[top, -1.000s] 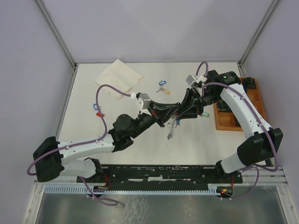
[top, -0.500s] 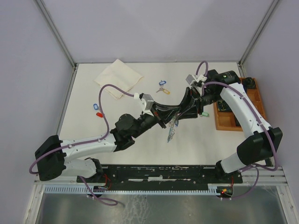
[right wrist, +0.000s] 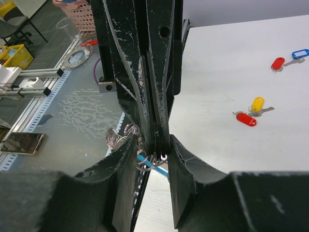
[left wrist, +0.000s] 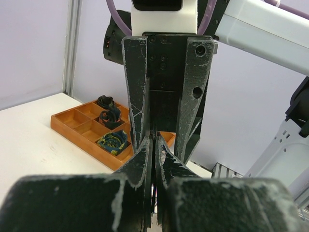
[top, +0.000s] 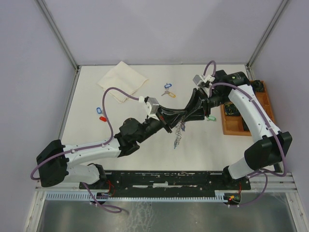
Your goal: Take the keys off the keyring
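Note:
The keyring hangs as a silvery beaded chain below where my two grippers meet over the middle of the table. My left gripper is shut on its top; in the left wrist view the jaws are pressed together on a thin dark piece. My right gripper is open, its fingers astride the left fingertips. Small wire rings and the light-blue band show there. Loose tagged keys lie on the table: blue, yellow, red, blue.
A folded cream cloth lies at the back left. An orange compartment tray with dark coiled items stands at the right, under the right arm. A small teal tag lies beside it.
The left arm has shifted a little to the right, toward the right gripper. The hanging chain swung and settled again. Both grippers stay together on the keyring's top.

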Robot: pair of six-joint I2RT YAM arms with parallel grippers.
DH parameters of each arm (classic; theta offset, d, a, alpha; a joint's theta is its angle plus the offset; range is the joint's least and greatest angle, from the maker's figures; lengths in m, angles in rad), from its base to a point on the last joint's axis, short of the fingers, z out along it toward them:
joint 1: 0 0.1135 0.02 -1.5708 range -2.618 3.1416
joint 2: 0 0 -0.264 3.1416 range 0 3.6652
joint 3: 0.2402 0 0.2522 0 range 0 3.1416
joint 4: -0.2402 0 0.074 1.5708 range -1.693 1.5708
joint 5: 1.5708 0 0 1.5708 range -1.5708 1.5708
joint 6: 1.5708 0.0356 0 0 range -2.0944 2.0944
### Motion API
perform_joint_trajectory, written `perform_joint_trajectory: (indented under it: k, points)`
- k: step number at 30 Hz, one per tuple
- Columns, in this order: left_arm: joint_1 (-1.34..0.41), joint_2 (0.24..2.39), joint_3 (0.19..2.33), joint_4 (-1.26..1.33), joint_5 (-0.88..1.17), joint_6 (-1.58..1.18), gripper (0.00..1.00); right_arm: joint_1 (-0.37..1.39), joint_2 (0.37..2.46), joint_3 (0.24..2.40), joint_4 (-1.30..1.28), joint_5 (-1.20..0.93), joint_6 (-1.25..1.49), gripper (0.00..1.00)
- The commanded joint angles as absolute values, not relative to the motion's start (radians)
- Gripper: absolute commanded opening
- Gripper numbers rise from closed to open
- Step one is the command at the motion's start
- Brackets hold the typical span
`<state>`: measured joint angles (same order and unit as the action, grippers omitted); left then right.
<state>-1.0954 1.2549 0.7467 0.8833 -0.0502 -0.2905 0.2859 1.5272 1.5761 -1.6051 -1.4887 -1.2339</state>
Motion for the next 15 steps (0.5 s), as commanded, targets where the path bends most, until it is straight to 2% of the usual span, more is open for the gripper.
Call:
perform_joint_trajectory:
  k: [1, 6, 12, 15]
  points:
    - [-1.094, 1.259, 0.773, 0.947, -0.076, -0.307, 0.03, 0.282, 1.54, 1.621, -1.764, -1.552, -1.228, 0.38]
    - [-1.094, 1.268, 0.775, 0.956, -0.083, -0.305, 0.03, 0.282, 1.543, 1.621, -1.763, -1.552, -1.224, 0.31]
    - [-1.094, 1.276, 0.779, 0.957, -0.083, -0.301, 0.03, 0.281, 1.543, 1.623, -1.763, -1.552, -1.22, 0.08]
    - [-1.095, 1.27, 0.772, 0.964, -0.082, -0.299, 0.03, 0.282, 1.544, 1.621, -1.764, -1.553, -1.219, 0.01]
